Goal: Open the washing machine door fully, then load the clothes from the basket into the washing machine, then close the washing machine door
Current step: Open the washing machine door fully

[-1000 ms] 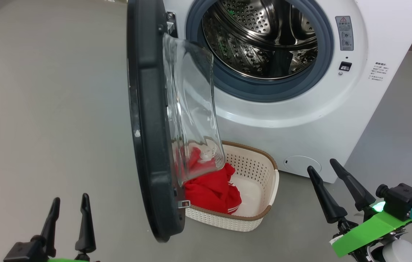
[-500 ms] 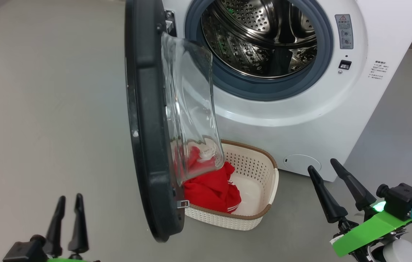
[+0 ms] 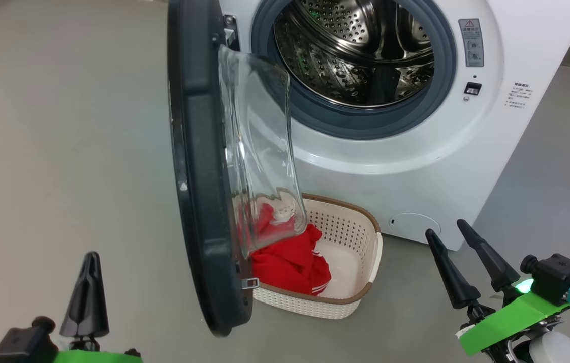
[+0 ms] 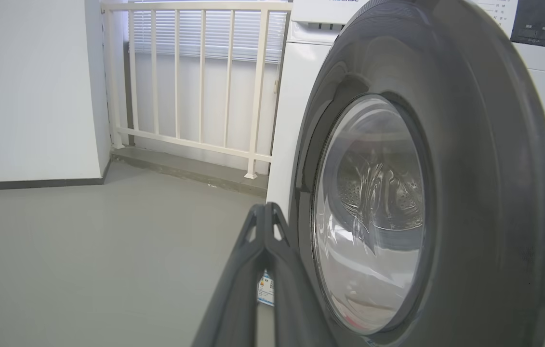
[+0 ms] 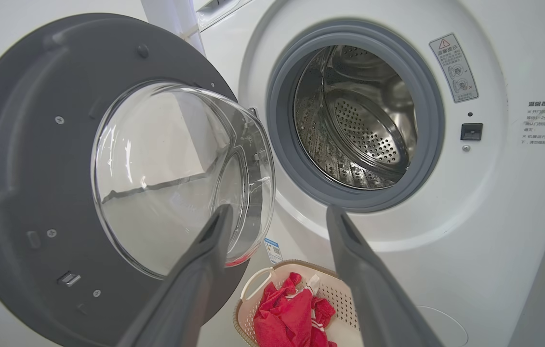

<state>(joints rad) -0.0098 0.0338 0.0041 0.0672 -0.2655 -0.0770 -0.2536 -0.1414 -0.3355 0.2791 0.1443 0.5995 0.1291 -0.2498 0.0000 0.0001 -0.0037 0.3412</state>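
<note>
The washing machine [image 3: 416,166] stands with its steel drum [image 3: 355,55] exposed. The washing machine door [image 3: 199,176] is swung out edge-on towards me, and its clear glass bowl [image 3: 259,151] hangs over the basket [image 3: 310,307]. Red clothes [image 3: 290,262] lie in the basket's left half, partly behind the glass. My left gripper [image 3: 89,257] is shut on nothing, low on the floor side, left of the door's outer face [image 4: 484,168]. My right gripper [image 3: 446,228] is open and empty, right of the basket. It faces the door's inner side [image 5: 26,159], the clothes [image 5: 286,313] and the basket [image 5: 335,294].
A round filter cap [image 3: 413,224] sits low on the machine's front. Bare grey floor [image 3: 63,151] spreads left of the door. A white railing [image 4: 180,72] and a white wall [image 4: 26,86] stand beyond the machine's left side.
My left gripper's fingers have closed together from open. The head camera has shifted slightly. Door, basket and right gripper hold still.
</note>
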